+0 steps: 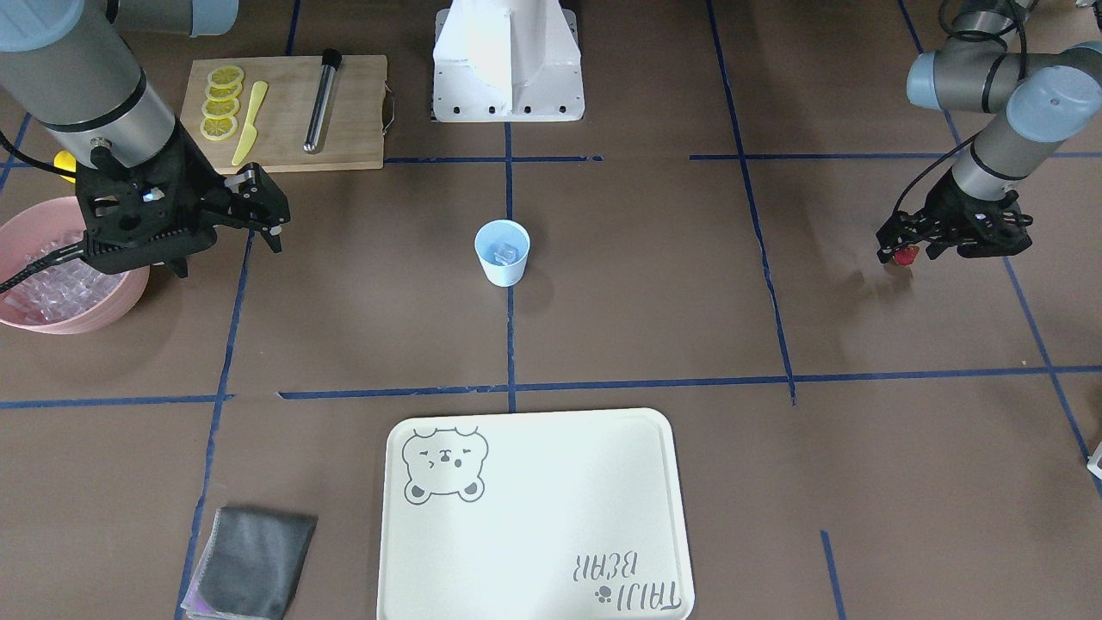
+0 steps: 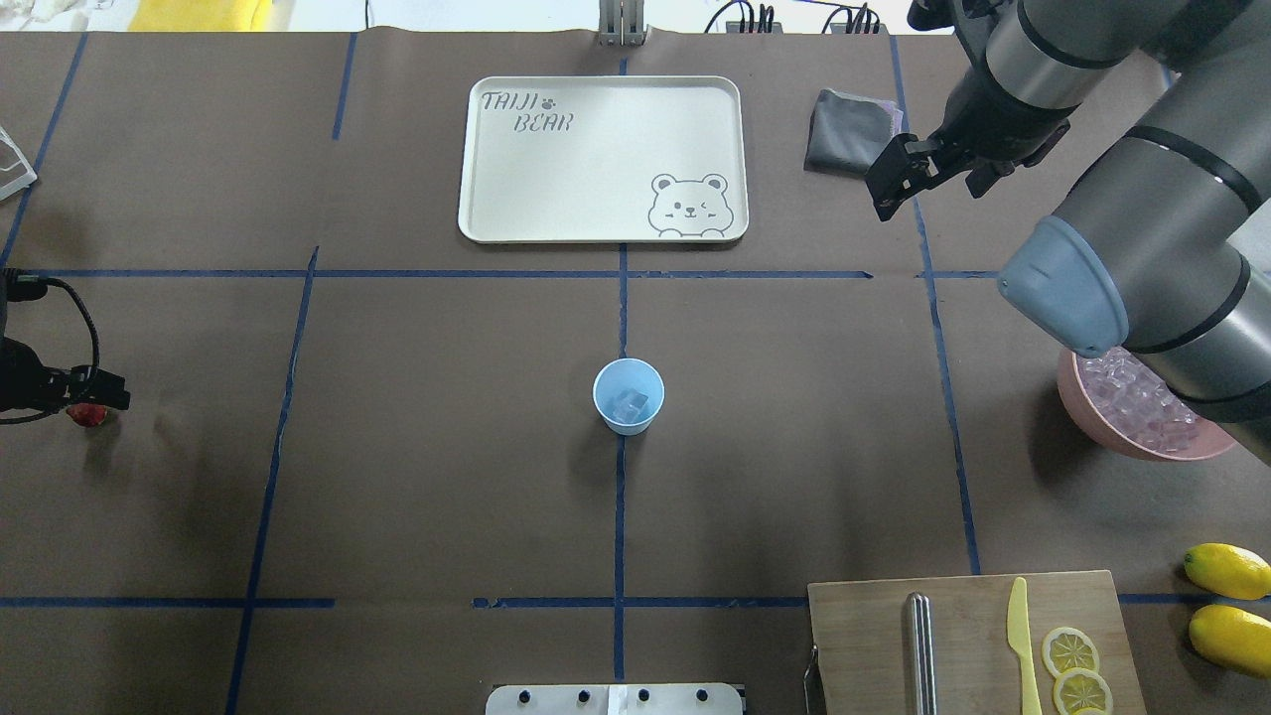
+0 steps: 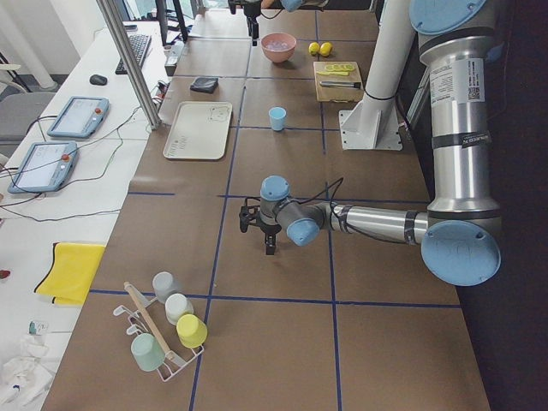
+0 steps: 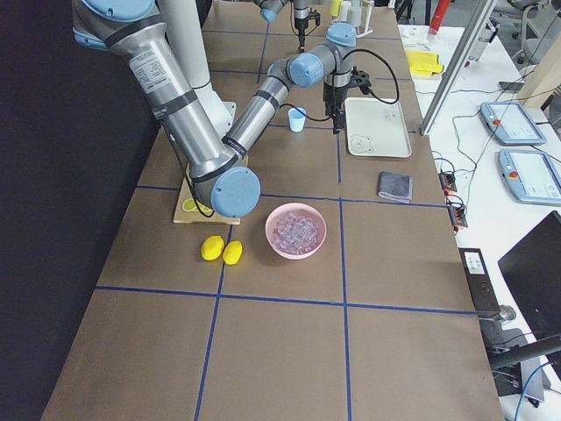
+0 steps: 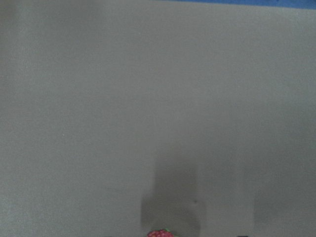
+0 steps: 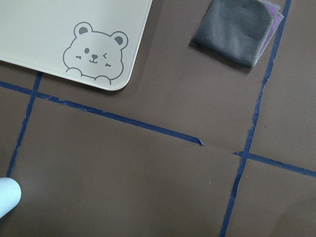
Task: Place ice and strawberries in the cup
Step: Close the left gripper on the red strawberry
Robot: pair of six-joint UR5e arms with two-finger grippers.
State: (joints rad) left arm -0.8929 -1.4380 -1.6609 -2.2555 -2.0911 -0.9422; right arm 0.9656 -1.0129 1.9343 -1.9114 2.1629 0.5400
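The pale blue cup stands upright at the table's middle, with a clear ice cube inside; it also shows in the overhead view. My left gripper is open just above the table, around the small red strawberry far to the cup's side; the strawberry also shows in the overhead view and at the bottom edge of the left wrist view. My right gripper is open and empty, raised beside the pink bowl full of ice.
A cream bear tray and a grey cloth lie on the operators' side. A wooden board holds lemon slices, a yellow knife and a metal rod. Two lemons lie by the board. The robot base stands behind the cup.
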